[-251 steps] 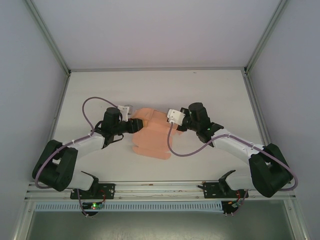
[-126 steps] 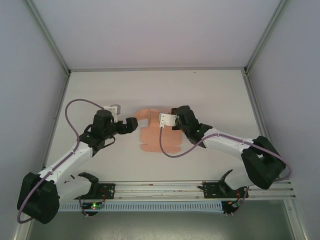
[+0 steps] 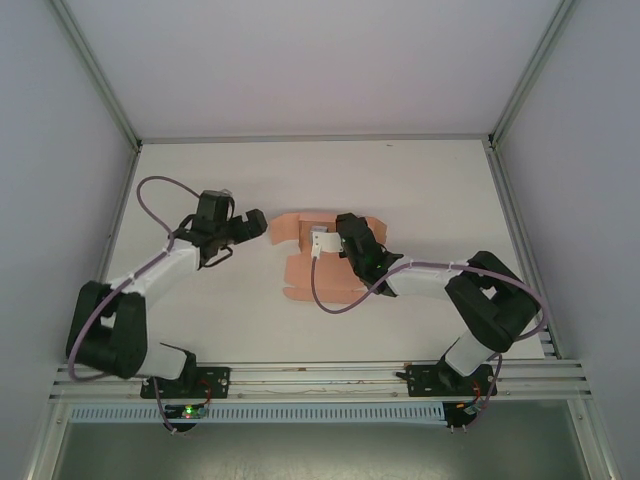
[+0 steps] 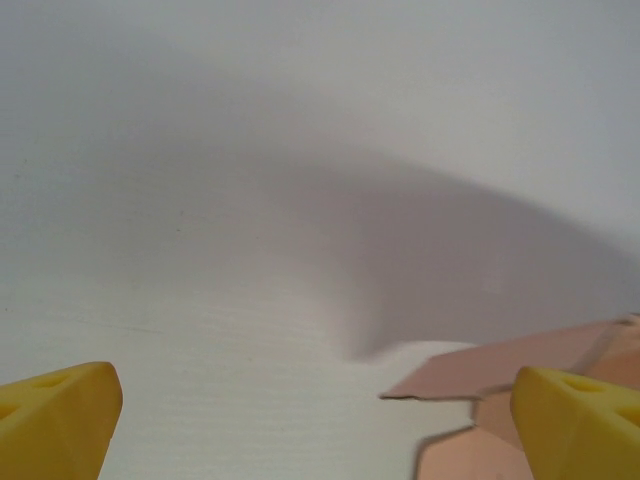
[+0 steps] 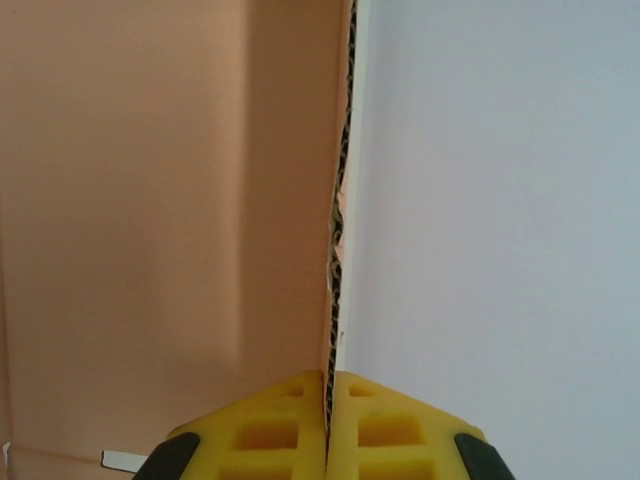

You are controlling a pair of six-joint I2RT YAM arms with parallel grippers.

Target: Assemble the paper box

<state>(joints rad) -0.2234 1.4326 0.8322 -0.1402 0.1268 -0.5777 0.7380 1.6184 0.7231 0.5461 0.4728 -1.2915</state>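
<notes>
Middle of paper box (image 3: 300, 272) hidden beneath right tool (image 3: 342, 228)

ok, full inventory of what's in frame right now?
paper box: 1, salmon-pink, partly folded with flaps, centre of the table
table: 1, white, under everything
enclosure walls: 3, pale grey, at the back and both sides
rail: 1, silver, near edge, carries the arm bases
cables: 2, purple, one looping along each arm
left gripper: 1, black with yellow fingertips, open, left of the paper box and off it
right gripper: 1, yellow fingertips, shut on an edge of the paper box
</notes>
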